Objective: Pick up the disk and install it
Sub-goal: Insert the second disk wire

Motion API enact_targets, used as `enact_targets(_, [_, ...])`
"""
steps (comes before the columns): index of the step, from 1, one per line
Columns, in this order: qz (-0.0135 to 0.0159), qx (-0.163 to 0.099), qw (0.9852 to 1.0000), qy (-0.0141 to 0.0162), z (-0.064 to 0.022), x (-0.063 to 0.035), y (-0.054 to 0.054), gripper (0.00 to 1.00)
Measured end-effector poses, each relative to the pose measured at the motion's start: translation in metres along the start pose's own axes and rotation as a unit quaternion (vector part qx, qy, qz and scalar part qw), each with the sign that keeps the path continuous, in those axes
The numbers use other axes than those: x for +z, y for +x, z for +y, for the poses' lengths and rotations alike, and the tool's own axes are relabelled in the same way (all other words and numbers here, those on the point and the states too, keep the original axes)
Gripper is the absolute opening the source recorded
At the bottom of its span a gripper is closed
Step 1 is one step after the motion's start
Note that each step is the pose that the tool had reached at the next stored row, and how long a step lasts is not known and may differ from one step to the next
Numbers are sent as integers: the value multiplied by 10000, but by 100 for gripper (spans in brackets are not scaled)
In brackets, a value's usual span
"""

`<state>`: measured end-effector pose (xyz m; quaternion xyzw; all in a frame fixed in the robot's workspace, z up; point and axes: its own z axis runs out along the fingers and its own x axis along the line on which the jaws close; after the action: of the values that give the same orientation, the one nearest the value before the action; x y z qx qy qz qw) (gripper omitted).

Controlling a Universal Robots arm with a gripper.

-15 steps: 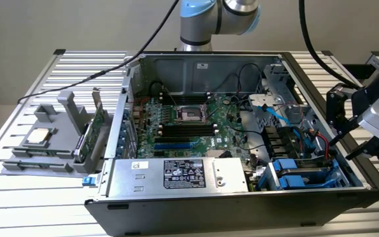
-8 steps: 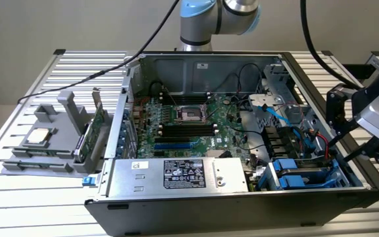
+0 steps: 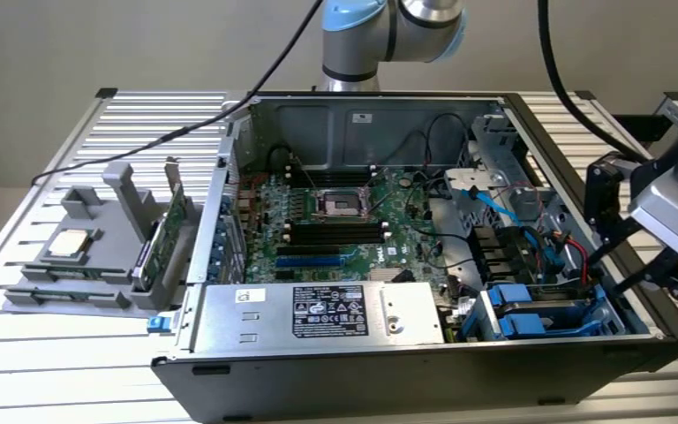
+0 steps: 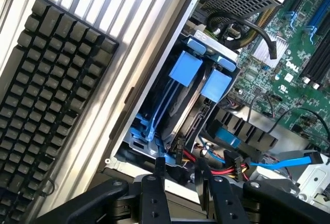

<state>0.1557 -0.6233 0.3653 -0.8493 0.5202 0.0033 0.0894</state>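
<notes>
Fingers (image 4: 159,168) first, since they're closest to the wrist cam: we see both black tips spread apart with clear space between them, so the gripper (image 4: 181,168) is released and carrying nothing. In the exterior view the gripper (image 3: 604,278) hangs over the corner of the open PC case (image 3: 433,380) where the drive bay is, tips dipping just inside the rim.

Right past the fingertips there's a bundle of red cables (image 4: 227,166), and a flat blue cable (image 4: 289,159) runs off to one side of them. Just beyond that comes the disk (image 4: 181,69). It sits down in the bay edge-on to us, so we mostly get its blue carrier and handle tab. There's a second blue tab (image 4: 216,84) right beside it, and we honestly can't tell the two slots apart. From the exterior view the disk (image 3: 546,316) is the blue frame in the bay to the left of the fingers and nearer the camera, not touching them.

Outside the case wall from the fingers, a black keyboard (image 4: 51,90) lies on the slatted table (image 3: 80,389).

Further off from the fingers is the motherboard (image 3: 339,221), with the power supply (image 3: 315,314) alongside. Well beyond the far wall of the case stands a grey rack (image 3: 92,265) holding a square chip (image 3: 71,242) and a green card (image 3: 172,234).
</notes>
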Motion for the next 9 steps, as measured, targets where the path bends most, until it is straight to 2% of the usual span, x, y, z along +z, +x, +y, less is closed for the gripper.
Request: enact_targets(9, [5,210,9998,-33,32,52,40,37])
